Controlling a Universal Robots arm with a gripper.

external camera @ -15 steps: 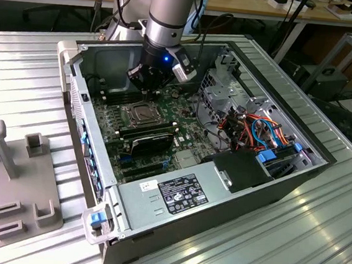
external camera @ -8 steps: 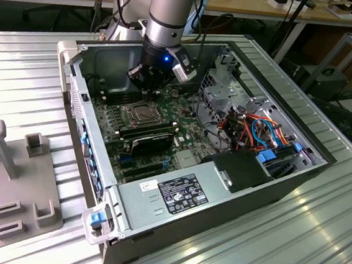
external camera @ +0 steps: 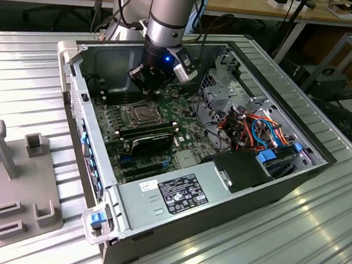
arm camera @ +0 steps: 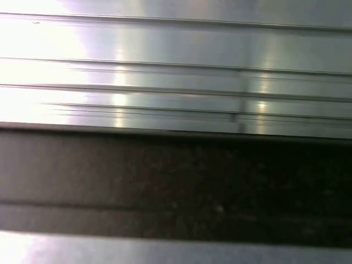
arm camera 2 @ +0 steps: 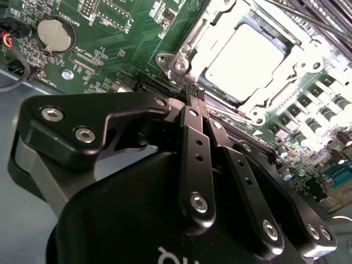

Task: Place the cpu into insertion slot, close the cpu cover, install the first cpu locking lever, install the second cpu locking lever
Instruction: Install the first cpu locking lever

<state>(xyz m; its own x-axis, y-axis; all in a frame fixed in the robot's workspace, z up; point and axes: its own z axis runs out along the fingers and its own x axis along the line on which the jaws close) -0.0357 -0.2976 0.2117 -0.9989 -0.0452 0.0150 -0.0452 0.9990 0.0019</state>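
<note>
Grey plastic fixture (external camera: 10, 172): nearest me on the ribbed metal table (external camera: 314, 251), at 9 o'clock from the open computer case (external camera: 284, 173) in the exterior view.
Black sticker (external camera: 182, 194): on the power supply at the case's near edge. It carries white print and marks, which I leave unread.
Memory sticks (external camera: 154, 136): long and black, lying just nearer than the socket.
Insertion slot (external camera: 128, 116): mid-board, and it has a silvery rim.
Cpu (arm camera 2: 247, 58): seated in that slot, its bright metal top facing up.
Cpu cover (arm camera 2: 278, 91): looks to be lying down around the chip. I cannot tell whether either lever is latched.
Gripper (arm camera 2: 192, 98): black fingers (arm camera 2: 193, 143) drawn together, with nothing visible between them. The tips are low, just beside one corner of the socket frame.
Key relation: in the exterior view the gripper (external camera: 150, 87) hangs just past the socket, so the socket sits at 6 o'clock from it, close by. The fingers' long axis runs down toward the board.
Coin battery (arm camera 2: 55, 34): round and silver on the green board, well apart from the socket.
</note>
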